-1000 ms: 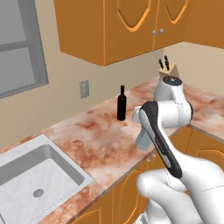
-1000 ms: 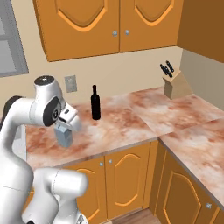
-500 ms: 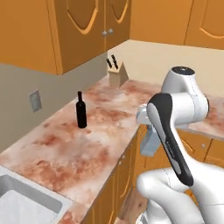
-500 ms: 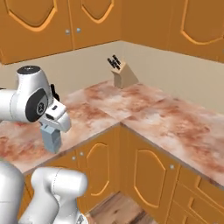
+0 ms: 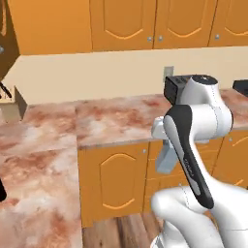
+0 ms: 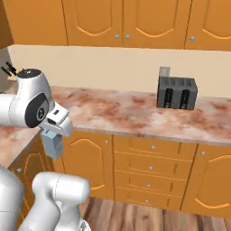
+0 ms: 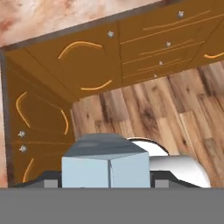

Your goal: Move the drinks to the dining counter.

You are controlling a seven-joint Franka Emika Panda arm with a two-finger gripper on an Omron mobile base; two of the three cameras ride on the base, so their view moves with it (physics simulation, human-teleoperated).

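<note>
A pale grey-blue gable-top carton [image 7: 107, 162] has a darker grey sloped top and lighter blue faces. The L-shaped stone tabletop [image 6: 131, 110] is reddish-pink marble mottled with cream and rust blotches. The wooden cabinet fronts [image 6: 151, 162] are glossy orange with small silver knobs. A boxy two-slot toaster [image 6: 177, 92] is dark grey. The back wall [image 5: 97, 77] is plain cream, and the plank floor [image 7: 175, 109] is streaked brown wood.
</note>
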